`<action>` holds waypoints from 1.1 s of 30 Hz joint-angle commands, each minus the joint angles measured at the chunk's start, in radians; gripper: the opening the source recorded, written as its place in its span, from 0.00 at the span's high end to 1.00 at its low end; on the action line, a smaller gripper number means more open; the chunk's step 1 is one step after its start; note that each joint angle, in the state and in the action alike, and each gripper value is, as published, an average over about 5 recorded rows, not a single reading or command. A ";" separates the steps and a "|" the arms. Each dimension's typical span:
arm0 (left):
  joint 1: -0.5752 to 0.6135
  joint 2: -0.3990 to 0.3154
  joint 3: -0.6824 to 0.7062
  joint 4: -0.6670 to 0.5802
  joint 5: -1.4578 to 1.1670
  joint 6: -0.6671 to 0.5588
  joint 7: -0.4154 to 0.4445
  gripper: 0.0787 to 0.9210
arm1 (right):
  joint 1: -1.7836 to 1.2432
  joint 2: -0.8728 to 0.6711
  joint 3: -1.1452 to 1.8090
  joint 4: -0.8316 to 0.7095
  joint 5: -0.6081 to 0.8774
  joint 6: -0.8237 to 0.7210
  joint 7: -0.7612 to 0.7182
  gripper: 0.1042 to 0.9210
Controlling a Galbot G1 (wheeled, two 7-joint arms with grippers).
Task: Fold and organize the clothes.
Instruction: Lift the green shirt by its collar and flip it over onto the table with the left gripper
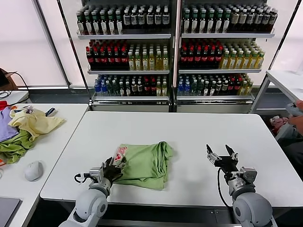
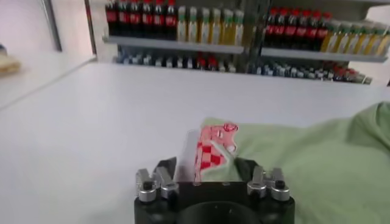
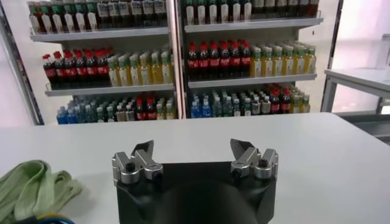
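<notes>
While the right tool (image 1: 221, 152) hovers spread, the left tool (image 1: 117, 166) pinches the polo shirt (image 1: 144, 164).

The light green shirt (image 1: 144, 164) lies folded and rumpled, its red-white print edge at the left tool (image 1: 115, 166).

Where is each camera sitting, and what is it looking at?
Head view: from the robot's head, looking down at the white table, green shirt, left end effector and right end effector.
Left wrist view: on the left arm, facing the shirt's red-white print, with its end effector at the shirt's edge.
Right wrist view: on the right arm, facing the drink shelves, with its open end effector over bare table.
All three views share the shirt, table and shelves.
</notes>
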 commanded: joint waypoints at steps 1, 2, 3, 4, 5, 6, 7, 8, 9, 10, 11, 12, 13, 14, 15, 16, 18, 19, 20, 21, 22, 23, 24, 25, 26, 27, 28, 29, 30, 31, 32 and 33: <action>0.003 0.006 -0.013 0.010 -0.170 0.082 -0.032 0.43 | 0.000 0.002 0.001 0.005 -0.001 -0.001 0.001 0.12; 0.003 0.006 -0.016 0.009 -0.192 0.080 -0.029 0.47 | 0.000 0.001 0.000 0.006 -0.001 -0.001 0.001 0.12; 0.003 0.005 -0.021 0.009 -0.211 0.078 -0.027 0.50 | 0.000 0.001 0.000 0.006 -0.001 -0.001 0.001 0.12; 0.002 0.005 -0.026 0.010 -0.235 0.072 -0.024 0.53 | 0.000 0.001 0.000 0.007 -0.001 -0.001 0.001 0.12; 0.001 0.004 -0.032 0.011 -0.261 0.065 -0.021 0.57 | 0.000 0.001 0.000 0.007 -0.001 -0.001 0.002 0.12; 0.000 0.003 -0.039 0.011 -0.281 0.056 -0.018 0.60 | 0.000 0.000 0.000 0.007 -0.001 0.000 0.002 0.12; -0.001 0.001 -0.048 0.011 -0.309 0.045 -0.015 0.64 | 0.000 0.000 0.000 0.007 -0.001 0.001 0.003 0.12; -0.002 0.000 -0.058 0.010 -0.343 0.034 -0.013 0.68 | 0.000 0.000 -0.001 0.006 -0.002 0.002 0.003 0.12; -0.002 -0.002 -0.069 0.007 -0.377 0.023 -0.011 0.71 | 0.000 0.001 -0.001 0.006 -0.002 0.002 0.003 0.12; -0.002 -0.005 -0.084 0.003 -0.415 0.011 -0.010 0.74 | 0.000 0.001 -0.002 0.006 -0.003 0.003 0.003 0.12; -0.002 -0.007 -0.100 -0.003 -0.456 -0.001 -0.009 0.78 | 0.000 0.002 -0.003 0.006 -0.003 0.004 0.003 0.12; -0.001 -0.009 -0.116 -0.009 -0.495 -0.011 -0.009 0.81 | -0.001 0.003 -0.003 0.007 -0.004 0.004 0.003 0.12; 0.000 -0.011 -0.137 -0.018 -0.535 -0.021 -0.008 0.84 | -0.001 0.004 -0.004 0.007 -0.005 0.004 0.003 0.12; 0.001 -0.012 -0.158 -0.027 -0.576 -0.029 -0.008 0.88 | -0.001 0.004 -0.004 0.006 -0.005 0.005 0.003 0.12; 0.003 -0.012 -0.181 -0.037 -0.612 -0.033 -0.008 0.91 | -0.001 0.005 -0.005 0.006 -0.006 0.005 0.003 0.12; 0.004 -0.011 -0.207 -0.048 -0.652 -0.038 -0.007 0.93 | 0.001 0.005 -0.005 0.005 -0.006 0.005 0.002 0.12; 0.005 -0.004 -0.259 -0.070 -0.723 -0.044 -0.008 0.95 | 0.004 0.006 -0.005 0.003 -0.006 0.006 0.002 0.12; 0.006 0.004 -0.287 -0.080 -0.759 -0.045 -0.009 0.95 | 0.006 0.006 -0.004 0.003 -0.006 0.006 0.002 0.12; 0.006 0.013 -0.315 -0.089 -0.793 -0.046 -0.010 0.96 | 0.007 0.006 -0.004 0.002 -0.005 0.006 0.002 0.12; 0.006 0.024 -0.343 -0.095 -0.822 -0.046 -0.011 0.96 | 0.008 0.006 -0.004 0.002 -0.005 0.007 0.001 0.12; 0.006 0.039 -0.374 -0.100 -0.854 -0.046 -0.012 0.96 | 0.009 0.006 -0.004 0.001 -0.005 0.007 0.001 0.12; 0.005 0.056 -0.406 -0.103 -0.881 -0.045 -0.013 0.96 | 0.009 0.007 -0.005 0.000 -0.005 0.008 0.001 0.12; 0.004 0.073 -0.434 -0.104 -0.902 -0.043 -0.015 0.96 | 0.010 0.007 -0.005 -0.002 -0.005 0.009 0.000 0.12; 0.002 0.093 -0.467 -0.103 -0.924 -0.040 -0.016 0.96 | 0.011 0.007 -0.005 -0.003 -0.004 0.010 0.000 0.12; 0.000 0.116 -0.497 -0.101 -0.943 -0.038 -0.018 0.96 | 0.012 0.007 -0.005 -0.004 -0.004 0.011 0.000 0.12; -0.003 0.138 -0.524 -0.099 -0.957 -0.034 -0.020 0.96 | 0.012 0.007 -0.005 -0.004 -0.003 0.012 0.000 0.12; -0.007 0.162 -0.551 -0.099 -0.968 -0.030 -0.021 0.96 | 0.013 0.006 -0.004 -0.003 -0.001 0.012 0.000 0.12; -0.010 0.188 -0.579 -0.101 -0.978 -0.026 -0.023 0.96 | 0.014 0.006 -0.003 -0.003 0.000 0.012 0.000 0.12; -0.013 0.212 -0.599 -0.105 -0.983 -0.022 -0.024 0.96 | 0.014 0.005 -0.002 -0.002 0.001 0.012 -0.001 0.12; -0.017 0.233 -0.619 -0.115 -0.986 -0.019 -0.027 0.96 | 0.014 0.005 -0.002 -0.001 0.002 0.013 -0.001 0.12; -0.021 0.252 -0.632 -0.130 -0.987 -0.017 -0.029 0.96 | 0.014 0.005 -0.001 -0.001 0.003 0.014 -0.001 0.12; -0.025 0.265 -0.636 -0.148 -0.986 -0.015 -0.032 0.96 | 0.014 0.006 -0.002 0.000 0.003 0.014 -0.001 0.12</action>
